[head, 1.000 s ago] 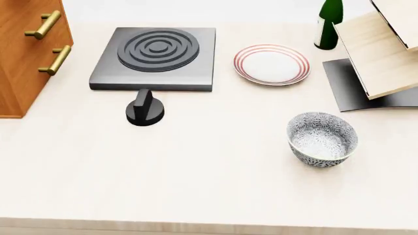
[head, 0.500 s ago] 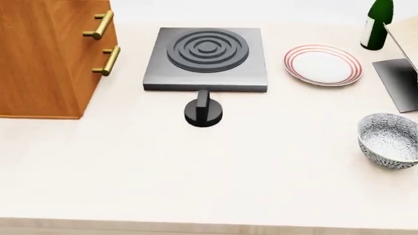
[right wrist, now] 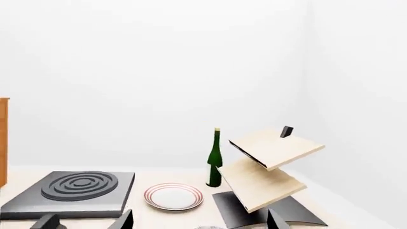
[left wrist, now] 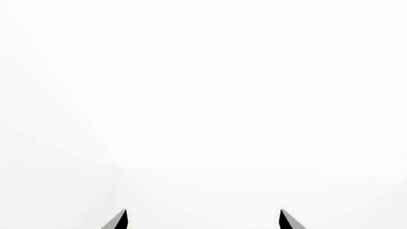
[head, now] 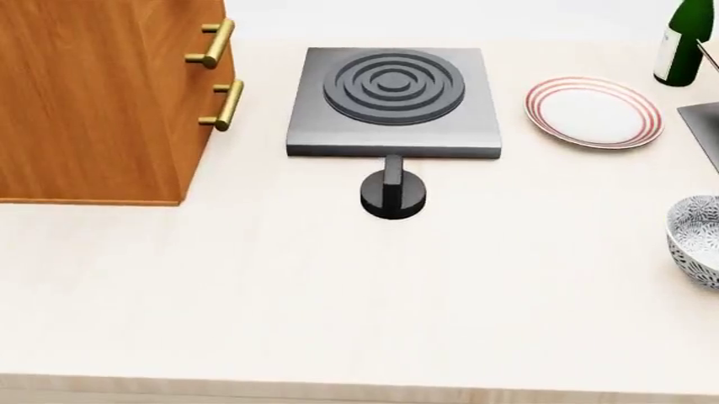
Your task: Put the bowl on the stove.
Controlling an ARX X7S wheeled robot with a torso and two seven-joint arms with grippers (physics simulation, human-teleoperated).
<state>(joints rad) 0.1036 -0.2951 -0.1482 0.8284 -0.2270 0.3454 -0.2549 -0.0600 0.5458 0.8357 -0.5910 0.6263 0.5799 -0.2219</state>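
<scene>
Grey-patterned bowl [head: 699, 241] | apart from stove [head: 393, 101] | no legible writing

Your renders are bright, flat and evenly lit, with no blur or lens warp anywhere. Head view: the stove [head: 393, 105] and knob [head: 393, 195] drop only faint soft shadows on the counter [head: 337, 295] toward 6 o'clock, so light reads as overhead. No glare. Your left wrist view is almost pure white, washed out, with nothing to resolve. The right wrist view is sharp; the bottle [right wrist: 216, 160] shows crisp edges against white walls.
</scene>
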